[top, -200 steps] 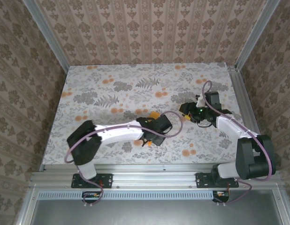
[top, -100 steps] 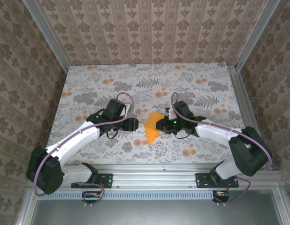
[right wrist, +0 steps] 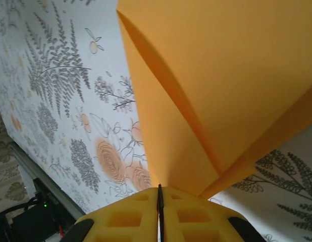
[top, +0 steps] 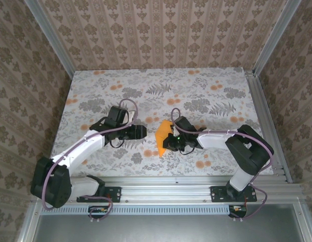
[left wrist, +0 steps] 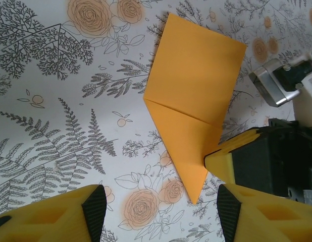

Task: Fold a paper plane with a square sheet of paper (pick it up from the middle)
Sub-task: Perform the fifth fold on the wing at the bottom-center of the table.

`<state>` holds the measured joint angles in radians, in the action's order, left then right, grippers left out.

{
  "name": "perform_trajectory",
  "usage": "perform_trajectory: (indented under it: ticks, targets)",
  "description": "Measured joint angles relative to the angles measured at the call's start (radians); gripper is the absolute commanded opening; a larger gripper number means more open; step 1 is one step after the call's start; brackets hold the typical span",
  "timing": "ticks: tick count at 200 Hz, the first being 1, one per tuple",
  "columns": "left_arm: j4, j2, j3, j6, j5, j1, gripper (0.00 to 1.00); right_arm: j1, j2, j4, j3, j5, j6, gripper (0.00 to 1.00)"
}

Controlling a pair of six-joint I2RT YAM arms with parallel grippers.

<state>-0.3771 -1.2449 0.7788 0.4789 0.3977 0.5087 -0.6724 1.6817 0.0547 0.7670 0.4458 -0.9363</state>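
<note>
The square sheet of paper (top: 162, 135), bright orange, is folded into a pointed kite shape whose tip points toward the near edge. My right gripper (top: 168, 141) is shut and presses on its right edge. In the right wrist view the orange sheet (right wrist: 221, 85) lies beyond the tips of the closed yellow right gripper (right wrist: 160, 195). My left gripper (top: 144, 132) stands open just left of the sheet, apart from it. In the left wrist view the paper (left wrist: 194, 80) lies on the floral cloth, its tip reaching between the open left gripper (left wrist: 158, 209) fingers, and a finger of the right gripper (left wrist: 231, 156) touches its right edge.
The table (top: 95, 96) wears a white cloth printed with grey ferns and small orange flowers. Metal rails (top: 262, 116) frame its sides and a patterned wall (top: 161, 35) stands behind. Free cloth lies to the far side and to the left.
My left arm has swung from the middle to the sheet's left side and opened wider. My right gripper came in from the right, closed and pressed on the sheet's edge.
</note>
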Motion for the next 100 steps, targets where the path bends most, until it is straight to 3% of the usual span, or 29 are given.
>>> perform_trajectory:
  ticks: [100]
  targets:
    - [0.098,-0.036,-0.058,0.064,0.051,0.013,0.62,0.006,0.055,0.033,-0.008,0.001,0.017,0.06]
